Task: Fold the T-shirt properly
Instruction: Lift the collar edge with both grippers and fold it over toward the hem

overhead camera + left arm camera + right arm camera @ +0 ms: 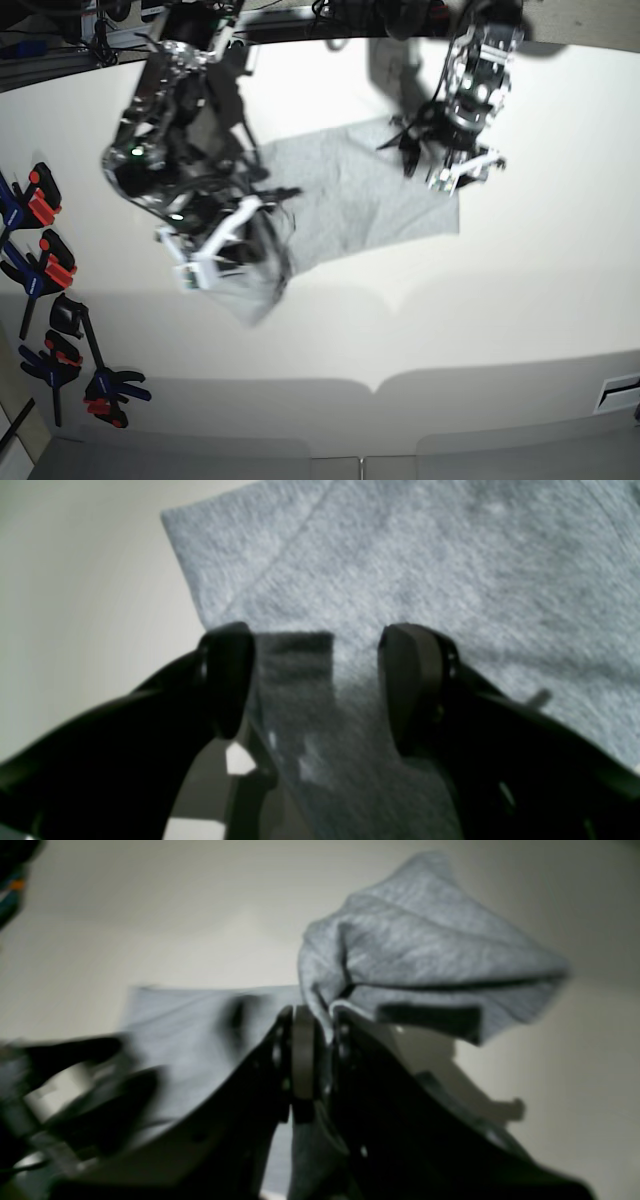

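Observation:
The light grey T-shirt (350, 195) lies partly flat on the white table (480, 300). My right gripper (322, 1027) is shut on a bunched fold of it, and the pinched cloth (425, 940) rises above the jaws. In the base view that gripper (268, 268) holds the shirt's near-left corner lifted, with fabric hanging below it. My left gripper (320, 680) stands open just over the shirt (400, 555) near its edge, with nothing between the fingers (227, 680). In the base view it (422, 152) hovers at the shirt's far right side.
Several black, orange and blue clamps (40, 265) lie along the table's left edge. The table's front edge (370, 385) runs across the bottom of the base view. A white bracket (620, 392) sits at the lower right.

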